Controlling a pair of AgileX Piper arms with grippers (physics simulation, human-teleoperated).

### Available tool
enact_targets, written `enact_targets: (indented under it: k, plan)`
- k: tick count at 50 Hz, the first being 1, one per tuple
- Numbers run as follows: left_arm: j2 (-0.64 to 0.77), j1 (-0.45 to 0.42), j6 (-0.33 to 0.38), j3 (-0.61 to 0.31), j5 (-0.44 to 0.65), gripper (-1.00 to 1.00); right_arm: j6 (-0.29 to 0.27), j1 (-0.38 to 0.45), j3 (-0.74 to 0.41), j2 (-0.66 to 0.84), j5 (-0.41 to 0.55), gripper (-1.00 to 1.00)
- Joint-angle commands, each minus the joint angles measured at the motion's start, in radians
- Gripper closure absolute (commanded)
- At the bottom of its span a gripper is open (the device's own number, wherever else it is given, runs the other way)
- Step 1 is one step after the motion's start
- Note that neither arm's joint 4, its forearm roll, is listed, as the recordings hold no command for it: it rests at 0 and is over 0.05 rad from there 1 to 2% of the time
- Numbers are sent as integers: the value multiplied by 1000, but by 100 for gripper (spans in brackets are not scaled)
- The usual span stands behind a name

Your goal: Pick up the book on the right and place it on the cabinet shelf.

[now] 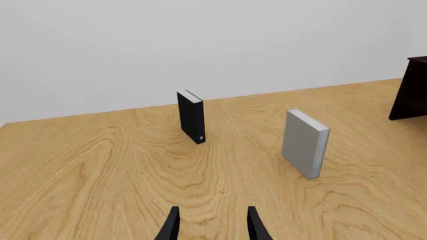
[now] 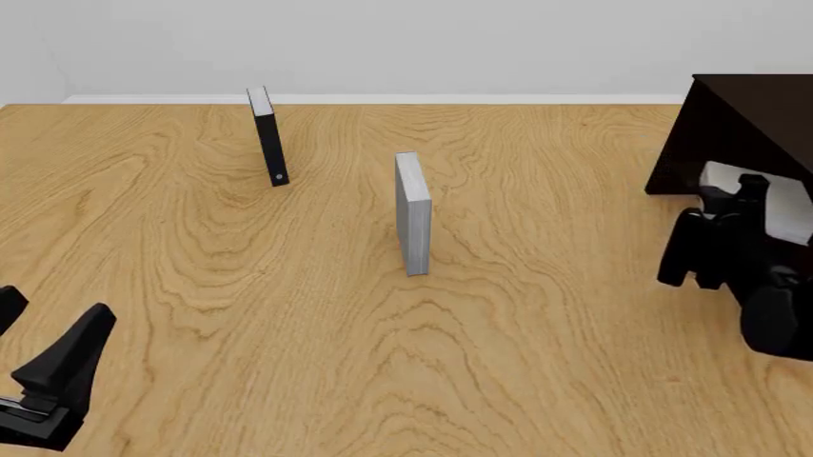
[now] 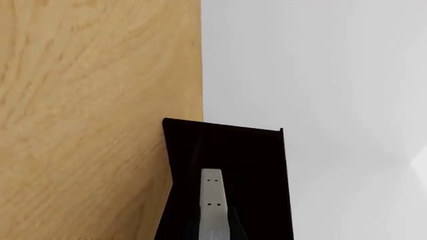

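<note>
the book (image 2: 790, 211) was off the table (image 2: 508, 314), held at the table's right edge in front of the cabinet shelf (image 2: 743, 119), its pale cover showing behind the right gripper (image 2: 734, 195). in the right wrist view the book (image 3: 212, 200) showed as a narrow light strip running along the fingers, set against the dark mouth of the cabinet shelf (image 3: 253, 165). the fingers looked closed on the book, though their black tips were hard to separate from the dark wood.

the step in hand read as the placing. to do it well, the book's lower edge should clear the shelf board before going in, the cover should stay square to the opening so no corner catches a side wall, and the fingers should part only once the book sits fully on the board.

further out, the narrower grey book (image 2: 412, 214) stood upright near the table's middle and the thin black book (image 2: 268, 138) stood toward the far left edge, both well apart from the work. the left gripper (image 2: 53, 314) hung by the near left corner, fingers wide apart and holding nothing
</note>
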Motion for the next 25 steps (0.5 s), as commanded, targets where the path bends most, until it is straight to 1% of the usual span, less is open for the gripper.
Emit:
enact_targets:
  k: [1,7,15,25]
  plan:
    - [-3,1,1,1,3,-100,26,-25,-27,8,-8,100]
    - [0,-1,0,2,0,-100,25,-45,-28,13,-11,100]
    - [3,0,2,1,-3,-100,35,-45,-23,32,-17,100]
    - [8,-2,7,0,-6,-100,50,-33,-25,45,3,100]
